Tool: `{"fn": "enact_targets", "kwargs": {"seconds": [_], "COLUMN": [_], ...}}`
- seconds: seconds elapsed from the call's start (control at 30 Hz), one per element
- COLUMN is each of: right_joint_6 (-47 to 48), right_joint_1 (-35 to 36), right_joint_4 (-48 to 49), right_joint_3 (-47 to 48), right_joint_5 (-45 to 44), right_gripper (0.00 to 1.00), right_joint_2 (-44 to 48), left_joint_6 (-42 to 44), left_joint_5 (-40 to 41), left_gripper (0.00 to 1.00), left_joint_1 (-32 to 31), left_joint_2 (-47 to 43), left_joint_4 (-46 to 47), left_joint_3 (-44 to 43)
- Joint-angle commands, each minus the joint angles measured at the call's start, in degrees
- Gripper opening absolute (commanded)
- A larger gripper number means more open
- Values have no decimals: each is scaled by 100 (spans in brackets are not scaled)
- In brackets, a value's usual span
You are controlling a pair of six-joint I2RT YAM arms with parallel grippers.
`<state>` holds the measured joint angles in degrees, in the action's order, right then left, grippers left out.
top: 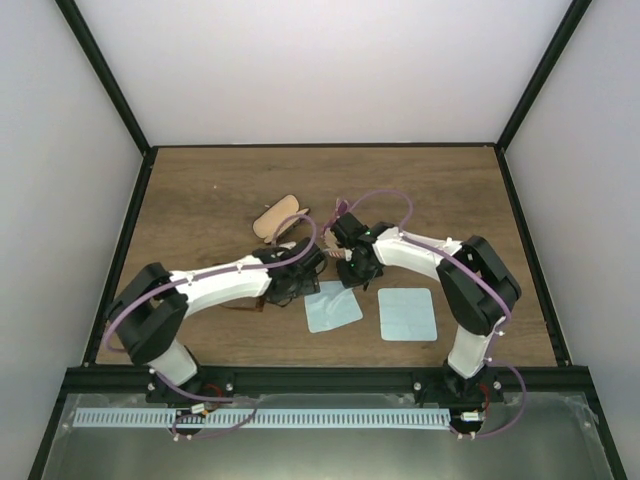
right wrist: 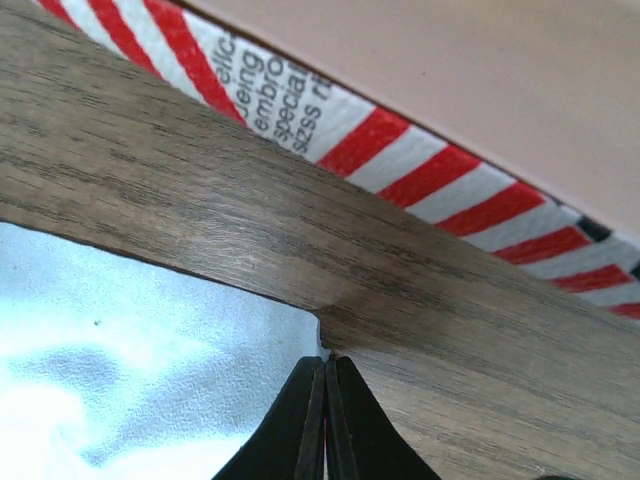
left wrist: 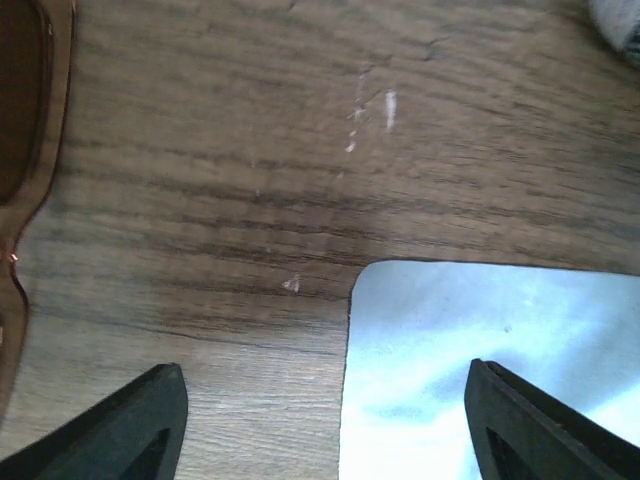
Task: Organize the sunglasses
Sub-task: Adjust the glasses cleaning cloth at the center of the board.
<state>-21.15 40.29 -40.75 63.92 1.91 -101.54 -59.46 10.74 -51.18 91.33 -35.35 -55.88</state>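
Observation:
The sunglasses (left wrist: 22, 150) show at the left edge of the left wrist view as an amber lens in a reddish-brown frame. From above only a brown piece of the sunglasses (top: 246, 303) shows beneath the left arm. My left gripper (left wrist: 330, 430) is open and holds nothing. One of its fingers is over bare wood, the other over the corner of a light blue cloth (left wrist: 500, 350). My right gripper (right wrist: 325, 365) is shut, its tips pinching another corner of that cloth (right wrist: 130, 330). Seen from above, my left gripper (top: 297, 275) and right gripper (top: 352, 270) are apart, at two corners of the cloth (top: 332, 306).
A red-and-white striped case (right wrist: 400, 140) lies just beyond the right gripper's tips. A tan oval case (top: 280, 215) sits further back. A second light blue cloth (top: 407, 313) lies flat to the right. Dark frame rails border the wooden table (top: 200, 190).

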Motion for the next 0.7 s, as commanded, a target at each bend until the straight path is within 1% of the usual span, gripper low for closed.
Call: {"fn": "enact_targets", "kwargs": {"seconds": [0.0,0.13,0.17,0.3,0.4,0.47,0.67], "right_joint_6": [-104,-81,-75,-64,-50,-54,-39], "right_joint_1": [-4,-2,-4,-4,-4,-11,-21], "right_joint_4": [56,104,119,182,183,188,190], "right_joint_3": [-11,6,14,54,98,119,148], "right_joint_5": [52,108,123,198,230,246,266], "right_gripper": [1,1,1,1,1,1,1], "right_joint_2": [130,108,103,91,61,53,31], "left_joint_6": [75,140,137,218,328,339,295], "left_joint_5": [-154,-46,-27,54,28,-40,-112], "left_gripper": [72,55,52,49,40,36,36], "left_joint_1": [-41,-46,-50,-28,-5,-4,11], "left_joint_2": [401,711,770,957,1154,1256,1301], "left_joint_4": [-5,-86,-87,-70,-108,-141,-90], "left_joint_3": [-254,-528,-571,-730,-868,-923,-787]}}
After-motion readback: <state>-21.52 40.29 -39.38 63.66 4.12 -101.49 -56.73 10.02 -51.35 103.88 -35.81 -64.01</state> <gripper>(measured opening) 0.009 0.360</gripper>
